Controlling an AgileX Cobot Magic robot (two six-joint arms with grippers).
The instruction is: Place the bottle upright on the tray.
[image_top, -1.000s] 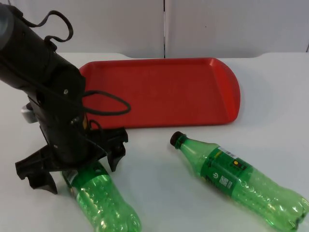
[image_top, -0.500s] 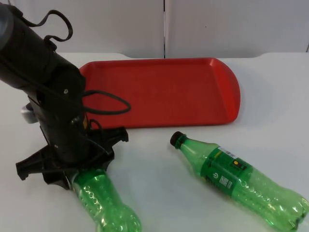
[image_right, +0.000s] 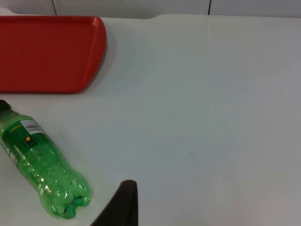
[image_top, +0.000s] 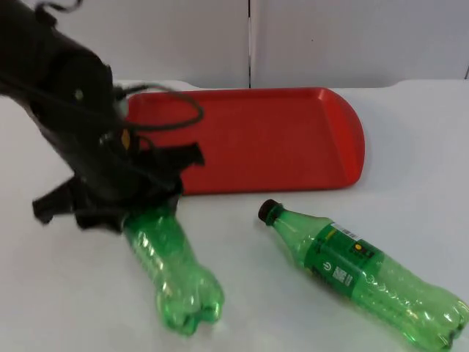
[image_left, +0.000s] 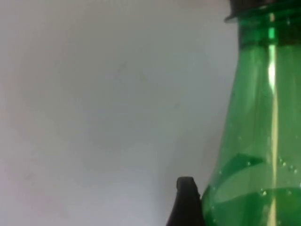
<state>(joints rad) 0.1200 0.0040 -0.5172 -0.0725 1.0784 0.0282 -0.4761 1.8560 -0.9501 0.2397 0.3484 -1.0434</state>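
Lifted bottle (image_top: 172,275) in left tool (image_top: 117,213), apparently nearing tray (image_top: 293,139).

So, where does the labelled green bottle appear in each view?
Top view: the labelled green bottle lies on the white table at lower right, cap toward the red tray.
Right wrist view: same bottle, lying between the tray and the waiting right arm's fingertip.
Left wrist view: the green bottle here seems to be the second bottle, held by the left gripper.
Shared landmark: the tray's rounded corner nearest the cap.

white table top (image_top: 410,147), grey partition wall (image_top: 352,37)
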